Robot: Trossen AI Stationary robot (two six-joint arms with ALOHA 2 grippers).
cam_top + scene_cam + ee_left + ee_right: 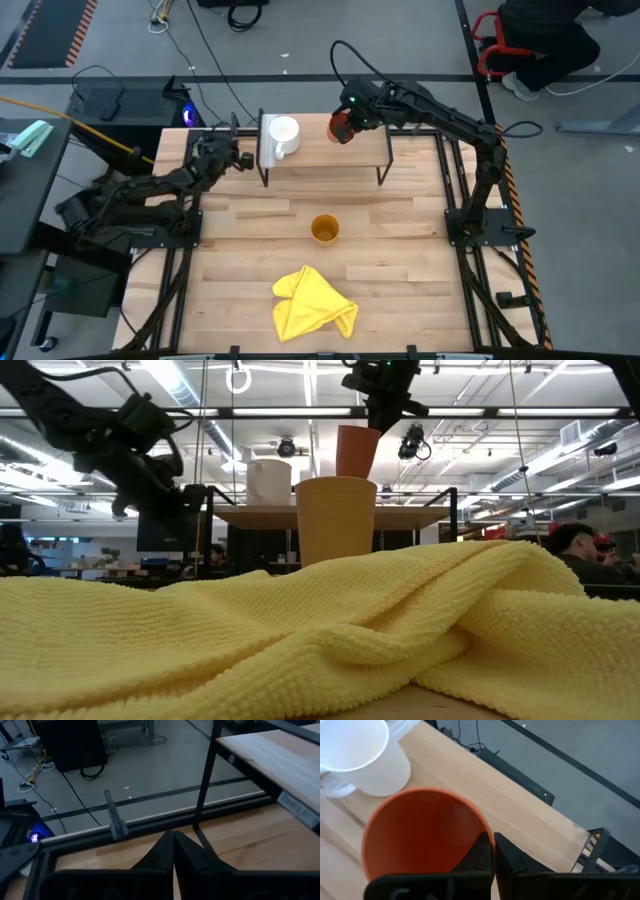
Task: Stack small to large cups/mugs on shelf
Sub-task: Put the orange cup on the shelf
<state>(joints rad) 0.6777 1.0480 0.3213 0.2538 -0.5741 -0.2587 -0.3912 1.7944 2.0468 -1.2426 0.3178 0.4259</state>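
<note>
1. The right gripper is over the shelf, near the shelf's far edge. Its jaws are closed on the rim of the red-orange cup, one finger inside the cup and one outside against the wall.
2. In the right wrist view the red-orange cup opens toward the camera, and the two dark fingers pinch its rim with almost no gap between them.
3. In the low view the red-orange cup hangs tilted under the right gripper, its base clear of the shelf board.
4. The white mug stands upright on the shelf near the end with the pale strip, well apart from the red-orange cup. It shows beside the cup in the right wrist view.
5. The yellow-orange cup stands upright on the wooden surface in front of the shelf, touched by neither gripper.
6. The left gripper hangs just beside the shelf's strip end, above the surface. In the left wrist view its jaws are shut together with nothing between the fingertips.
7. A yellow cloth lies crumpled on the near part of the surface and fills the foreground of the low view.
</note>
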